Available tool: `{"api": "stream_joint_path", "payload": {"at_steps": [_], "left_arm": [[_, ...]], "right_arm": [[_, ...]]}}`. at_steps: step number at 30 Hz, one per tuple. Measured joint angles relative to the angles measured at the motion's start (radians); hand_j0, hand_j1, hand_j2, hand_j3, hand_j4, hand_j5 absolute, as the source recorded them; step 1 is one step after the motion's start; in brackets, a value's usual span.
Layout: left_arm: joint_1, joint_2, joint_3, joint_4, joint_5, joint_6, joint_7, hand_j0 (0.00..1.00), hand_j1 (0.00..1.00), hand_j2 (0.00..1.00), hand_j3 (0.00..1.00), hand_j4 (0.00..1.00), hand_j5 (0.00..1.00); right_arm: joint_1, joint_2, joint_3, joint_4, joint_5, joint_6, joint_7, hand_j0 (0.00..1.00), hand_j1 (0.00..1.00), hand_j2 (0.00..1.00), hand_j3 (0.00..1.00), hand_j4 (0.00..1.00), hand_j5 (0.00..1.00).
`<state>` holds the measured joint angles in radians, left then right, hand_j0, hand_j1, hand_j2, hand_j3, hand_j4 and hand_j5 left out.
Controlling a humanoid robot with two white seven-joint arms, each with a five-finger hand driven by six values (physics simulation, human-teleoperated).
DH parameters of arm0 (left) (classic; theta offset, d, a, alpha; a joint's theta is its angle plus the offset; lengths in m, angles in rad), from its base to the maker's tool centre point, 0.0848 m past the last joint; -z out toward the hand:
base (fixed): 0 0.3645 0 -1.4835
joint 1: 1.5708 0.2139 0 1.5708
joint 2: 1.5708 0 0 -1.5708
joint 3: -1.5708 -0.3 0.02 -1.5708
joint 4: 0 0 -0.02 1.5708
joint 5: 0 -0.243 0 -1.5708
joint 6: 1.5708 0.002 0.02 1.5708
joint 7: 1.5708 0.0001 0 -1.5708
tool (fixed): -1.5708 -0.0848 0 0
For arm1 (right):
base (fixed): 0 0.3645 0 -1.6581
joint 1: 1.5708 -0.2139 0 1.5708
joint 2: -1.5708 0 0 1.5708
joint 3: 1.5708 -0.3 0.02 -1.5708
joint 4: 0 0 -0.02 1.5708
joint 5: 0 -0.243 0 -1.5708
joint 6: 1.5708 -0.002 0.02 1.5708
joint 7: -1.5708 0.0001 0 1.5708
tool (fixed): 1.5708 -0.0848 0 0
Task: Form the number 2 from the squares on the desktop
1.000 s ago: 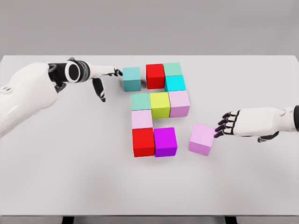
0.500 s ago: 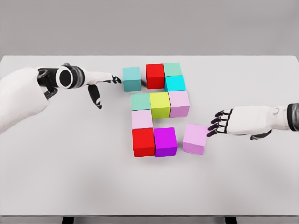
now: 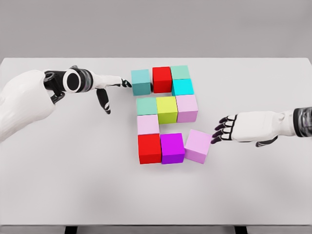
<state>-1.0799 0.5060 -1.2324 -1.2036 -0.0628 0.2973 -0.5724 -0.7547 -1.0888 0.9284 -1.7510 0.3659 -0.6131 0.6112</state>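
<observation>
The right robot hand [image 3: 225,130], fingers spread and grasping nothing, touches the tilted pink cube [image 3: 198,146] (just beside the purple cube [image 3: 172,147]) on the tabletop [image 3: 73,170].

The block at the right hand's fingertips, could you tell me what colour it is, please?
Light pink-lilac block, touched by the right hand; the head view shows it.
</observation>
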Motion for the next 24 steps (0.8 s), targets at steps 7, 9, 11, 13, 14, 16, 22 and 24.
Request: {"api": "stream_joint_path", "payload": {"at_steps": [7, 9, 11, 13, 14, 16, 22, 24], "left_arm": [[-0.002, -0.008, 0.001, 0.001, -0.001, 0.002, 0.000, 1.00, 1.00, 1.00, 1.00, 1.00, 1.00], [-0.002, -0.008, 0.001, 0.002, -0.002, 0.002, 0.000, 1.00, 1.00, 1.00, 1.00, 1.00, 1.00], [-0.002, -0.009, 0.001, 0.002, -0.003, 0.003, 0.000, 1.00, 1.00, 1.00, 1.00, 1.00, 1.00], [-0.003, -0.012, 0.002, 0.003, -0.004, 0.003, 0.000, 1.00, 1.00, 1.00, 1.00, 1.00, 1.00], [-0.003, -0.015, 0.002, 0.007, -0.004, 0.004, 0.000, 1.00, 1.00, 1.00, 1.00, 1.00, 1.00], [-0.006, -0.028, 0.002, 0.024, -0.006, 0.004, 0.000, 1.00, 1.00, 1.00, 1.00, 1.00, 1.00], [-0.006, -0.047, 0.003, 0.050, -0.008, 0.002, 0.001, 1.00, 1.00, 1.00, 1.00, 1.00, 1.00], [-0.006, -0.048, 0.003, 0.052, -0.008, 0.002, 0.001, 1.00, 1.00, 1.00, 1.00, 1.00, 1.00]], "right_arm": [[-0.023, -0.011, -0.010, 0.077, -0.011, 0.000, 0.000, 1.00, 1.00, 1.00, 1.00, 1.00, 1.00], [-0.049, 0.001, -0.013, 0.114, -0.045, 0.000, 0.000, 1.00, 1.00, 1.00, 1.00, 1.00, 1.00], [-0.051, 0.030, -0.012, 0.146, -0.071, 0.000, 0.000, 1.00, 1.00, 1.00, 1.00, 1.00, 1.00], [-0.081, 0.063, -0.009, 0.174, -0.083, 0.000, 0.000, 1.00, 1.00, 1.00, 1.00, 1.00, 1.00], [-0.086, 0.083, -0.007, 0.195, -0.080, 0.000, 0.000, 1.00, 1.00, 1.00, 1.00, 1.00, 1.00], [-0.098, 0.117, -0.001, 0.231, -0.066, 0.000, 0.000, 1.00, 1.00, 1.00, 1.00, 1.00, 1.00], [-0.129, 0.168, 0.043, 0.267, -0.018, 0.000, 0.000, 1.00, 1.00, 1.00, 1.00, 1.00, 1.00], [-0.133, 0.171, 0.048, 0.276, -0.023, 0.000, 0.000, 1.00, 1.00, 1.00, 1.00, 1.00, 1.00]]}}
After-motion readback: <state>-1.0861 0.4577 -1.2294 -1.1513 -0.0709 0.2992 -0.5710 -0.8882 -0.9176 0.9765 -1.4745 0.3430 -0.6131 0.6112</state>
